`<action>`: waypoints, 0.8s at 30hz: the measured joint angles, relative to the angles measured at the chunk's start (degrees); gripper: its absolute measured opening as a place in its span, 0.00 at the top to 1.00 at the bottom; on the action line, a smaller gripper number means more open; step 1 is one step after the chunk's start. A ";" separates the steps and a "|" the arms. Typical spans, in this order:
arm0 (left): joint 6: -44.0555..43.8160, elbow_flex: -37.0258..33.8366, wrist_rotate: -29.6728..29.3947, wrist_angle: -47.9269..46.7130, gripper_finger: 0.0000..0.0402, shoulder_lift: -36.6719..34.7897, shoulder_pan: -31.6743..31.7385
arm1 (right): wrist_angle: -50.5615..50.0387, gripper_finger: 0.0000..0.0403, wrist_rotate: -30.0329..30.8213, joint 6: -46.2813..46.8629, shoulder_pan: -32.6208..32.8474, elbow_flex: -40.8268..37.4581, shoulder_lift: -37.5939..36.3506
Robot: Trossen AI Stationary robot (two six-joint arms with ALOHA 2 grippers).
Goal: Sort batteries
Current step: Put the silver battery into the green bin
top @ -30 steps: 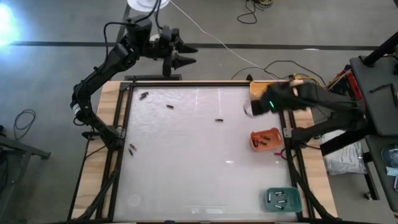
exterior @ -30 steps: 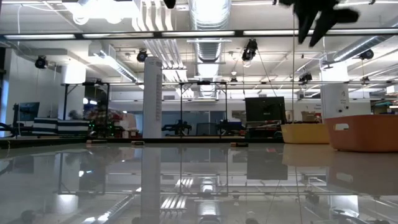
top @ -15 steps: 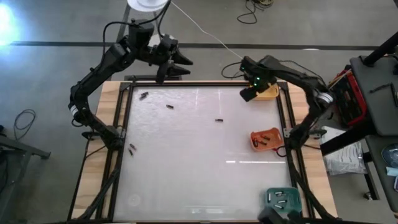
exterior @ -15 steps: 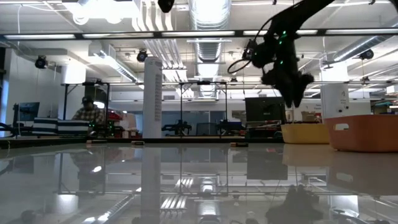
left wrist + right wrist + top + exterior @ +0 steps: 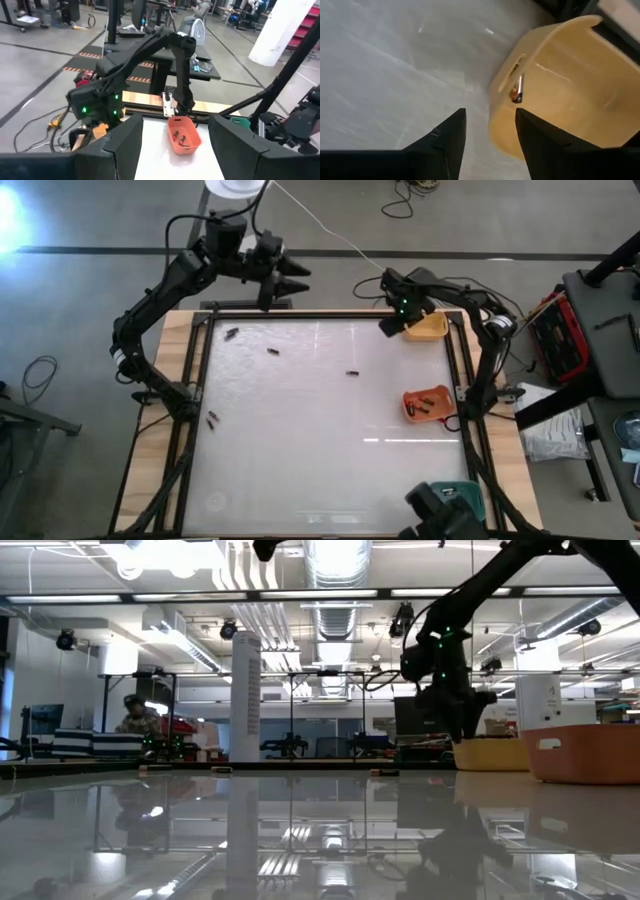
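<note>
Your right gripper (image 5: 388,326), fingers parted and empty, hovers beside the curved yellow plastic tray (image 5: 560,85) holding one small dark battery (image 5: 516,93). Approach the loose dark battery (image 5: 352,373) mid-table next. Left gripper (image 5: 292,276) waits, spread wide, empty.

High view straight down; low view level; both share table (image 5: 320,430).

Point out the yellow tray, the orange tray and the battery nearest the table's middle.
yellow tray (image 5: 560,95): right wrist view, inner wall.
orange tray (image 5: 412,398): high view, left rim.
battery (image 5: 352,373): high view, its middle.
</note>
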 joint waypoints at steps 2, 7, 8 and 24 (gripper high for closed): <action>-0.01 0.00 -0.26 0.76 0.49 0.01 0.00 | -0.23 0.60 -0.10 0.06 -0.50 -0.12 0.77; -0.13 0.00 -1.93 3.30 0.49 0.17 0.00 | -0.33 0.69 -1.92 -0.26 -1.10 -0.26 2.45; -0.19 0.00 -1.98 3.60 0.49 0.17 0.00 | -0.73 0.72 -2.47 -0.22 -1.10 -0.26 2.70; -0.07 0.00 -2.41 6.10 0.49 0.19 0.07 | -13.38 0.98 -5.06 -4.02 -3.33 6.44 3.31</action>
